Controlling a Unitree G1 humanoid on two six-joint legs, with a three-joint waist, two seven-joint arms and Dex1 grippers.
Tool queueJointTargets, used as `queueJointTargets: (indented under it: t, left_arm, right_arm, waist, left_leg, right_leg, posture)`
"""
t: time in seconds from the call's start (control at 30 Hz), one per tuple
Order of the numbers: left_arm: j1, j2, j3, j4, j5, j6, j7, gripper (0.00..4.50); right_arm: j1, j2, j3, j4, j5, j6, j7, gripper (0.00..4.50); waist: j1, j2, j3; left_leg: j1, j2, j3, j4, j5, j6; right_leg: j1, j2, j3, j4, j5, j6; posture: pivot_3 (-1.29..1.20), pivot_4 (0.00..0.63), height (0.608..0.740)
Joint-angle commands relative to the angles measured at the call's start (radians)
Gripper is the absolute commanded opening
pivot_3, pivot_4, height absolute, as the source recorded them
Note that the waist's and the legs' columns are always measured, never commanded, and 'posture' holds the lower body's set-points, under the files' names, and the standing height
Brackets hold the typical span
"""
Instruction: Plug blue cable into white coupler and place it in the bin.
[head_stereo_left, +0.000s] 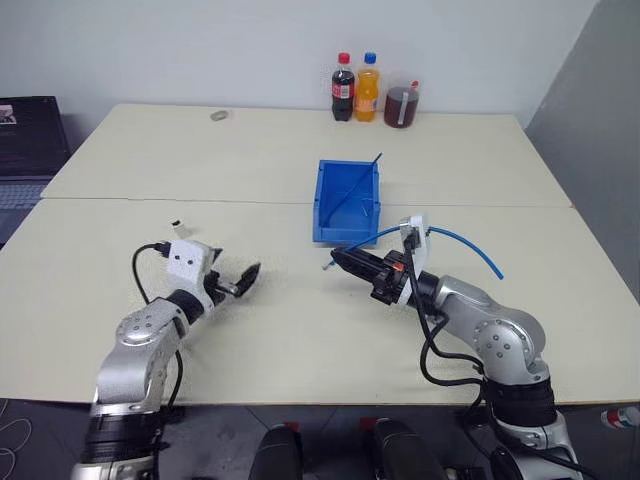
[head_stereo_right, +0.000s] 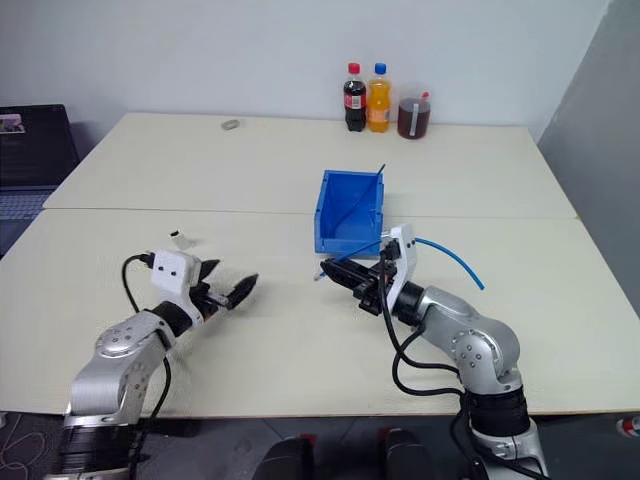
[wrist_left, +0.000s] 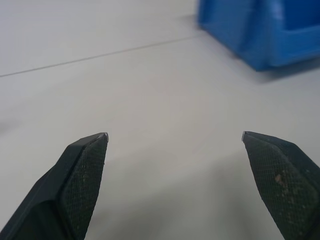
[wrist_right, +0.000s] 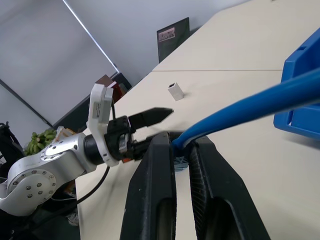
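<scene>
two pale desks (head_stereo_left: 300, 330) are sitting pushed together in front of a plain white wall, and at the far edge three drinks are standing in a row: a dark cola bottle (head_stereo_left: 343, 88) with a red label too small to read, an orange soda bottle (head_stereo_left: 368, 88) and a jar of dark red liquid (head_stereo_left: 402, 106). the bin (head_stereo_left: 346, 202) is sitting near the middle of the desks, straddling the seam. the right gripper (head_stereo_left: 336, 259) is pinching the blue cable (head_stereo_left: 470, 242) in narrow jaws just in front of the bin, the cable arching back over the wrist. the left gripper (head_stereo_left: 240, 281) is hovering wide apart and holding nothing near the front left. the white coupler (head_stereo_left: 176, 225) is resting on the desk just beyond it.
</scene>
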Motion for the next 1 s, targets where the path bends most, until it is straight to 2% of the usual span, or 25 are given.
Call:
queueJointTargets:
  t: [0.03, 0.2, 0.37, 0.63, 1.0]
  left_arm:
    - [-0.105, -0.041, 0.046, 0.061, 0.076, 0.032, 0.204, 4.5]
    - [-0.219, -0.115, 0.111, 0.156, 0.087, 0.119, 0.394, 4.5]
    - [-0.29, -0.133, 0.157, 0.233, 0.095, 0.204, 0.507, 4.5]
    - [-0.405, -0.088, 0.165, 0.4, 0.103, 0.222, 0.514, 4.5]
    - [-0.598, -0.033, 0.114, 0.763, 0.146, 0.046, 0.469, 4.5]
  right_arm:
    - [-0.027, -0.001, 0.001, -0.005, -0.004, -0.032, 0.018, 0.09]
    - [-0.033, -0.006, 0.001, -0.001, -0.009, -0.038, 0.013, 0.09]
    - [-0.027, -0.014, -0.006, -0.011, -0.01, -0.036, 0.002, 0.09]
    - [-0.025, -0.019, -0.011, -0.022, -0.002, -0.032, -0.013, 0.09]
    - [-0.03, -0.017, -0.009, -0.027, 0.002, -0.027, -0.021, 0.09]
  waist:
    - [0.001, 0.0, 0.0]
    - [0.001, 0.0, 0.0]
    - [0.001, -0.001, 0.0]
    - [0.009, -0.001, 0.0]
    - [0.021, -0.001, 0.0]
  left_leg:
    - [0.0, 0.0, 0.0, 0.0, 0.0, 0.0]
    - [-0.001, 0.0, 0.0, 0.0, 0.0, 0.0]
    - [-0.003, 0.0, 0.0, 0.0, 0.0, 0.0]
    - [-0.006, -0.001, -0.001, 0.0, 0.0, 0.0]
    - [-0.009, -0.002, -0.006, 0.001, 0.0, 0.0]
  right_leg:
    - [0.0, 0.0, 0.0, 0.0, 0.0, 0.0]
    - [0.0, 0.0, -0.001, -0.002, 0.002, 0.001]
    - [0.0, 0.0, -0.002, -0.005, 0.003, 0.0]
    - [0.0, -0.002, -0.006, -0.009, 0.006, 0.001]
    - [0.0, -0.003, -0.014, -0.01, 0.007, 0.0]
  posture:
    - [0.0, 0.15, 0.74]
    - [0.0, 0.15, 0.74]
    - [0.0, 0.15, 0.74]
    - [0.0, 0.15, 0.74]
    - [0.0, 0.15, 0.74]
